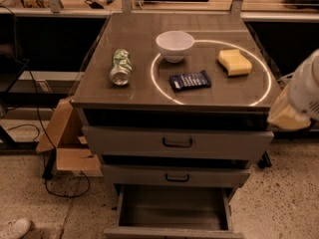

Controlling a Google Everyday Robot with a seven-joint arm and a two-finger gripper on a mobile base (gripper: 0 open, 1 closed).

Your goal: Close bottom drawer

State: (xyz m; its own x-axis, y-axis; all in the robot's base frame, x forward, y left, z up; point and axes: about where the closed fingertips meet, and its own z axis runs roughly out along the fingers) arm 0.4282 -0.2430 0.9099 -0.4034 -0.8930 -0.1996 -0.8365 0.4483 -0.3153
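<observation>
The bottom drawer [172, 214] is the lowest of three grey cabinet drawers. It is pulled out toward me, showing a bare grey inside, and its flat front runs along the lower edge of the view. The middle drawer [177, 176] and the top drawer [177, 142] above it each have a dark loop handle and stick out a little. My gripper [289, 116] comes in from the right edge as a white and beige arm end. It hangs beside the cabinet's right front corner at top-drawer height, well above and right of the bottom drawer.
On the cabinet top lie a crushed green can [120, 67], a white bowl [175, 45], a dark blue snack packet [190, 80] and a yellow sponge [234, 62]. A cardboard box [65, 138] and cables sit on the floor at left. A white shoe [14, 228] shows at the bottom left.
</observation>
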